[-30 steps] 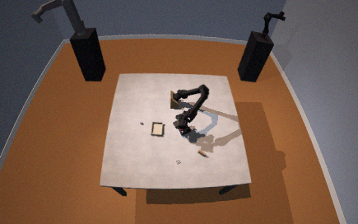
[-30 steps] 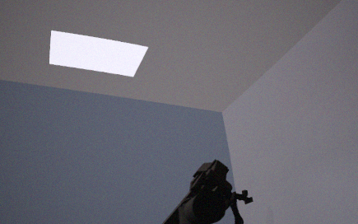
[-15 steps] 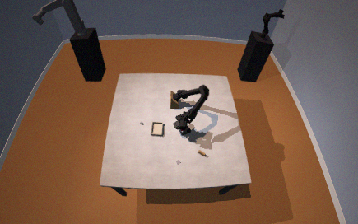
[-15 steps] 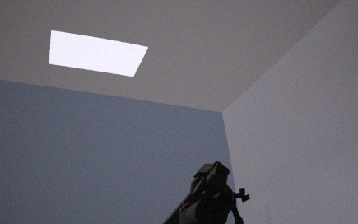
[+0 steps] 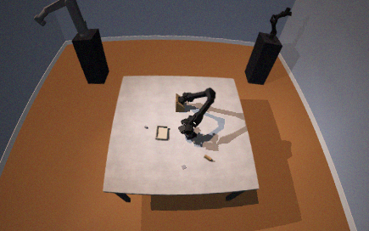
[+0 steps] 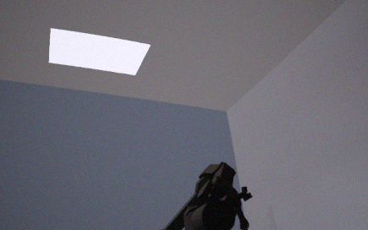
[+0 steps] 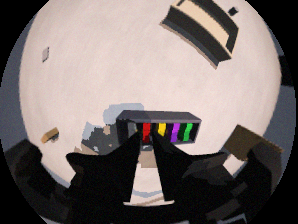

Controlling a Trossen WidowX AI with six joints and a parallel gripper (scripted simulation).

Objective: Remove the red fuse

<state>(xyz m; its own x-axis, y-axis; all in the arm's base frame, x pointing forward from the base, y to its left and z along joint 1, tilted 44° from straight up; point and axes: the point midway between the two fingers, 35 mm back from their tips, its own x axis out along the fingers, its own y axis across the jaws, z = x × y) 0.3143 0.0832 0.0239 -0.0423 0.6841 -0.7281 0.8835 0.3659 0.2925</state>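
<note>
One fuse block (image 7: 158, 129) holds four fuses: one red (image 7: 147, 129), one yellow (image 7: 161, 128), one purple (image 7: 176, 132), one green (image 7: 189, 131). There is one tray (image 7: 202, 22). Three small loose bits lie on the one counter (image 5: 149, 170): one (image 5: 146, 126) beside the tray, one grey (image 5: 183, 166), one tan (image 5: 209, 158). Two black pedestals (image 5: 90, 55) stand behind. Three arms (image 5: 200, 111).
</note>
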